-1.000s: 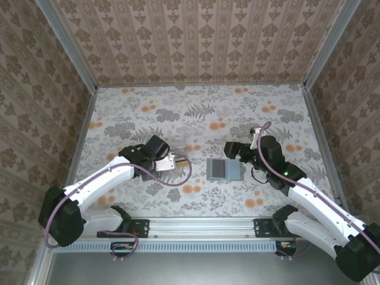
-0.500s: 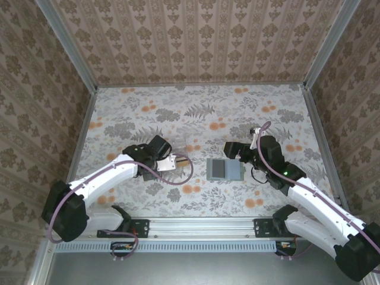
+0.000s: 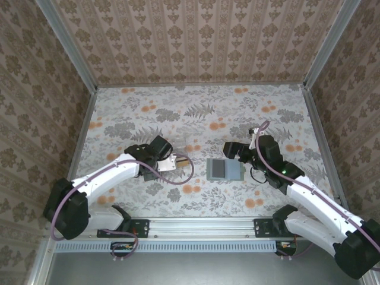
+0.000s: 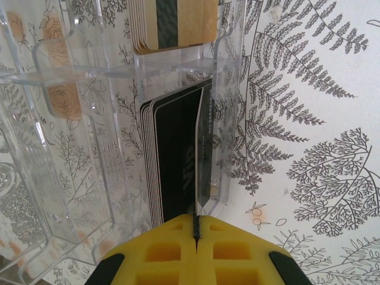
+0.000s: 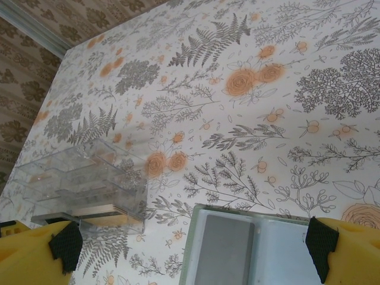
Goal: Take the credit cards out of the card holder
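Left tool (image 4: 195, 228) has edged into the clear case (image 4: 77, 148), pinching a black card (image 4: 203, 136); next, release it. Right tool (image 5: 193, 248) hangs spread.

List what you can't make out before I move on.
Pockets of the card holder: cut off by the right wrist view's bottom edge; too small from above.
Held black card in the left tool: left wrist sees it edge-on, face unreadable.
Tan cards: left wrist's top edge cuts them, count unclear.

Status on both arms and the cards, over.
Left gripper shut on a black credit card, at the clear case. Stack of black cards sits in that compartment. Right gripper open over the card holder, which lies open.
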Motion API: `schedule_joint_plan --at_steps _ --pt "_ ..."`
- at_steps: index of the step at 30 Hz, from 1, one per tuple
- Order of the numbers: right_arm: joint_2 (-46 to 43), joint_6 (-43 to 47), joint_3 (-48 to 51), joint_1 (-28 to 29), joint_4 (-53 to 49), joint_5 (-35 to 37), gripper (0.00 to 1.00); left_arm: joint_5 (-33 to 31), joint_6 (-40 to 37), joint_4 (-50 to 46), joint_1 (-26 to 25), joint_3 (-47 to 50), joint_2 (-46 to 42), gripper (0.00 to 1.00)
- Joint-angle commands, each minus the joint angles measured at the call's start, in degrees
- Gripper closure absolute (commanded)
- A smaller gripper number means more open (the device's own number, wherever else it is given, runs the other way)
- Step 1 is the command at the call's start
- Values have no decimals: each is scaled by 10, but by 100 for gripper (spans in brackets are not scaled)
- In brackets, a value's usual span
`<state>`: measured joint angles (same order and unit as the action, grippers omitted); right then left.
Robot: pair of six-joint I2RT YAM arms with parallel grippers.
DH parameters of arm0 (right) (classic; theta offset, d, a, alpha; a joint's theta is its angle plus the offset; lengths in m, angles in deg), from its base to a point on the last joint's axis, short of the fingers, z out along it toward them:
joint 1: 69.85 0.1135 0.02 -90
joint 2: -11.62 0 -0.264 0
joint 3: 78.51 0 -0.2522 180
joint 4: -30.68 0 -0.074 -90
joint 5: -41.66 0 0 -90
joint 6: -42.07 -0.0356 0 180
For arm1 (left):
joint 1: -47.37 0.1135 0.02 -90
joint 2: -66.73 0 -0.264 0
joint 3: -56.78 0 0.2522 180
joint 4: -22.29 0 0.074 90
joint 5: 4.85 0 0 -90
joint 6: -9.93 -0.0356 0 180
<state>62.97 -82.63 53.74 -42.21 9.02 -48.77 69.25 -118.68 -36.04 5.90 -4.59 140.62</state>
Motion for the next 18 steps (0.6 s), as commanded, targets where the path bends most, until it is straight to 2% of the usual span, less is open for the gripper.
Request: schedule_joint_plan --at_steps 1,8,10,11,14,18 --pt "0 -6 5 1 1 -6 0 -9 7 4 -1 2 15 100" --pt "1 -6 6 1 3 -7 0 -16 10 2 -10 -4 34 99" --pt "1 -7 6 0 3 -6 0 -23 12 3 -11 -4 37 93" --pt "2 -7 6 0 3 -8 0 -25 11 4 -10 -5 38 86" --pt "3 -7 6 0 3 -9 0 -31 11 6 -10 -4 41 79" --pt "1 -7 7 -1 3 -9 0 -40 11 12 -9 -3 42 76"
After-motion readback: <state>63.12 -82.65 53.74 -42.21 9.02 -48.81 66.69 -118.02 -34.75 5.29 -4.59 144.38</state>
